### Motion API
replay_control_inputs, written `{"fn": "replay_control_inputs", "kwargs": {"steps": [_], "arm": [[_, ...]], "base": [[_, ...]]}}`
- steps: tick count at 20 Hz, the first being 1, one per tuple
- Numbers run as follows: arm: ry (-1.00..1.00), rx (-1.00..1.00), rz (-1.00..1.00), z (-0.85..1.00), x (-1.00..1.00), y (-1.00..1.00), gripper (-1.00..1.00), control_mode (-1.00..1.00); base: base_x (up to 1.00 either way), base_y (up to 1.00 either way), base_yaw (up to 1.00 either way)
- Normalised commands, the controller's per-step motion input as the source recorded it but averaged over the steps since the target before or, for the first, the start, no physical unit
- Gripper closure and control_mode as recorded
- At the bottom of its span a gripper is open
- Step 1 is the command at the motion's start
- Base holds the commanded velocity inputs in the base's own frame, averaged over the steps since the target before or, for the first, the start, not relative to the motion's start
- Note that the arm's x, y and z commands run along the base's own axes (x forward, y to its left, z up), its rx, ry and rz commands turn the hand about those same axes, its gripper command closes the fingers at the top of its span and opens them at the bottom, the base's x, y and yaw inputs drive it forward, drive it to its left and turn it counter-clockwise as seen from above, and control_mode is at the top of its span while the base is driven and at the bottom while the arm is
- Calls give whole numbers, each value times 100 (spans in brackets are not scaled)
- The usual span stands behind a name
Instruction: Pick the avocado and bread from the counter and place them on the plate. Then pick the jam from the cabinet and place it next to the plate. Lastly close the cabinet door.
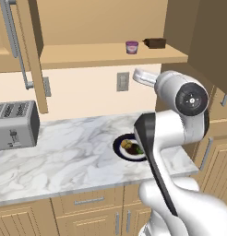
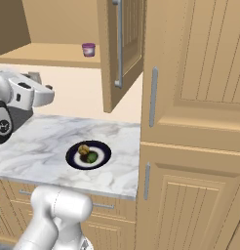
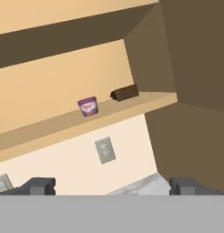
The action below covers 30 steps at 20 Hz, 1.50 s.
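The navy plate [image 1: 118, 146] [image 2: 104, 151] lies on the marble counter [image 1: 64, 147] near its front edge. On it rest the tan bread [image 2: 83, 149] and the dark green avocado [image 2: 92, 157], side by side. The purple-pink jam [image 1: 132, 47] [image 3: 88, 106] stands upright on the shelf of the open cabinet [image 1: 101, 55]. My gripper [image 3: 111, 186] [image 1: 139, 76] hovers above the plate and below the shelf, pointed up at the jam. It is open and holds nothing, with its fingertips [image 3: 38, 185] far apart.
A dark brown box [image 1: 155, 43] [image 3: 124, 93] sits on the shelf just right of the jam. Both cabinet doors [image 1: 23, 50] [image 2: 119, 49] stand open. A toaster [image 1: 14, 124] is at the counter's left, a wall outlet [image 1: 122, 81] behind the plate, tall cabinets [image 2: 195, 122] at the right.
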Motion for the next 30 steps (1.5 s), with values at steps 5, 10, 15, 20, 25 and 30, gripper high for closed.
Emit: {"fn": "replay_control_inputs", "kwargs": {"steps": [5, 10, 15, 20, 25, 30], "arm": [[0, 0, 1, 18, 0, 0, -100, -100], [0, 0, 1, 28, 1, 0, -100, -100], [1, 0, 4, 20, 22, -2, -100, -100], [9, 0, 2, 9, 60, -5, -100, -100], [11, 0, 0, 2, 80, -2, -100, -100], [9, 0, 0, 6, 88, 0, -100, -100]], "base": [[0, 0, 0], [0, 0, 0], [0, 0, 0], [0, 0, 0], [0, 0, 0], [0, 0, 0]]}}
